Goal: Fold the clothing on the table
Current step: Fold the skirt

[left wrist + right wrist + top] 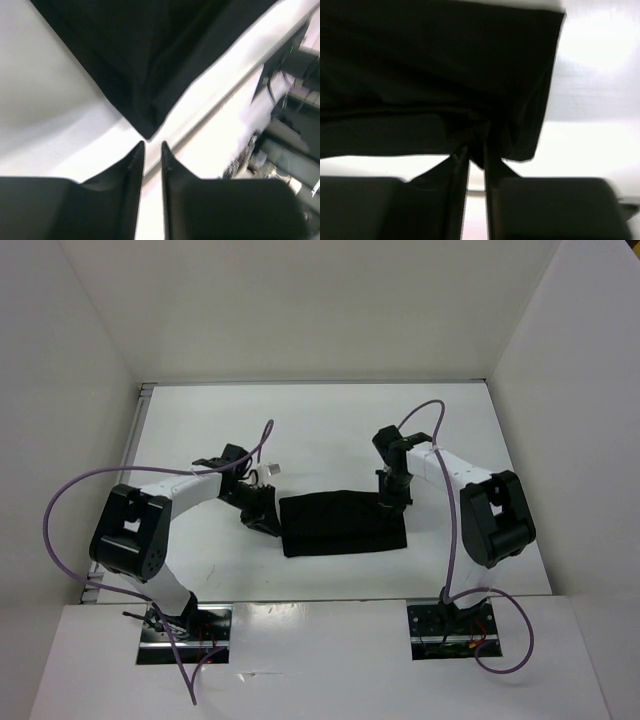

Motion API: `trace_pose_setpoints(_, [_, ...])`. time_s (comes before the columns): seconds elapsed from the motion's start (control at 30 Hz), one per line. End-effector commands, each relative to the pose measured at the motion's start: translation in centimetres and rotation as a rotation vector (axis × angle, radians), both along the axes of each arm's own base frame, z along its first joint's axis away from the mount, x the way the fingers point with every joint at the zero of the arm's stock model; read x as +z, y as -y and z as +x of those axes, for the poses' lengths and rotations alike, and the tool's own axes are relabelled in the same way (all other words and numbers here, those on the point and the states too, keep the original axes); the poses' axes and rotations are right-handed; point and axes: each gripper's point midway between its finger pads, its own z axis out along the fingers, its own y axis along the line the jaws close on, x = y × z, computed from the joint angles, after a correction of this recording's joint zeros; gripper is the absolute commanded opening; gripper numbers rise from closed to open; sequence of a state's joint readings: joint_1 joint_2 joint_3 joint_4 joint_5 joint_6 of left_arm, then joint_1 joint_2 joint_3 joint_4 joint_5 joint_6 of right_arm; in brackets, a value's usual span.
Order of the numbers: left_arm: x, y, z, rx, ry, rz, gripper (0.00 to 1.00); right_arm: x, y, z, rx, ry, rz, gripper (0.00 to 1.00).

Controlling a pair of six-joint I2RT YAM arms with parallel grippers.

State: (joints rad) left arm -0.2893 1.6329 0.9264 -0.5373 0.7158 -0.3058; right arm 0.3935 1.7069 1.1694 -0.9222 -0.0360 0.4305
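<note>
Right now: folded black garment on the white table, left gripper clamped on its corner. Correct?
Not quite. The left gripper is not clamped on the corner. In the left wrist view its tips stand slightly apart, nothing between them, just short of the corner of the black garment. The rest holds: the garment lies folded on the white table.
</note>
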Motion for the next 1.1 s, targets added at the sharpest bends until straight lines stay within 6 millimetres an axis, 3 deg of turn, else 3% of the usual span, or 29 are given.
trace_pose_setpoints(0.0, [1.2, 0.1, -3.0, -0.087, -0.072, -0.018, 0.29, 1.9, 1.0, -2.4, -0.010, -0.041, -0.044, 0.25])
trace_pose_setpoints(0.07, [2.1, 0.3, -4.5, -0.120, -0.094, -0.019, 0.31, 3.3, 0.7, -3.0, -0.024, -0.030, -0.027, 0.29])
trace_pose_setpoints(0.17, [4.3, 0.5, -4.8, -0.121, -0.063, -0.027, 0.33, 5.9, 1.5, -2.7, -0.077, 0.030, -0.056, 0.33])
trace_pose_setpoints(0.23, [5.9, 0.6, -2.6, -0.094, 0.018, 0.003, 0.34, 7.6, 1.8, -1.4, -0.113, 0.106, -0.073, 0.35])
trace_pose_setpoints(0.3, [6.6, 0.9, -0.3, -0.068, 0.076, 0.026, 0.34, 8.9, 1.1, 0.3, -0.118, 0.171, -0.040, 0.28])
trace_pose_setpoints(0.4, [7.2, 2.2, 3.7, -0.015, 0.156, 0.013, 0.34, 8.2, 0.2, 2.0, -0.129, 0.190, -0.028, 0.13])
trace_pose_setpoints(0.57, [4.7, 4.3, 8.3, 0.031, 0.174, -0.031, 0.32, 6.1, -2.0, 6.6, -0.132, 0.264, 0.023, 0.06])
trace_pose_setpoints(0.6, [2.9, 4.5, 8.8, 0.038, 0.131, -0.018, 0.30, 5.6, -2.5, 6.8, -0.127, 0.255, 0.042, 0.06])
trace_pose_setpoints(0.77, [1.0, 5.8, 12.0, 0.065, 0.135, -0.033, 0.17, 5.0, -6.7, 9.1, -0.067, 0.271, 0.185, 0.03])
trace_pose_setpoints(0.8, [-0.5, 5.8, 12.2, 0.065, 0.104, -0.020, 0.17, 4.5, -7.9, 8.7, -0.035, 0.241, 0.226, 0.03])
trace_pose_setpoints(1.0, [-4.7, 5.4, 11.8, 0.056, 0.029, 0.029, 0.14, 4.9, -12.6, 9.0, 0.081, 0.219, 0.388, 0.03])
trace_pose_setpoints(1.07, [-5.9, 5.2, 11.3, 0.048, 0.004, 0.041, 0.14, 4.0, -14.3, 7.9, 0.130, 0.152, 0.456, 0.03])
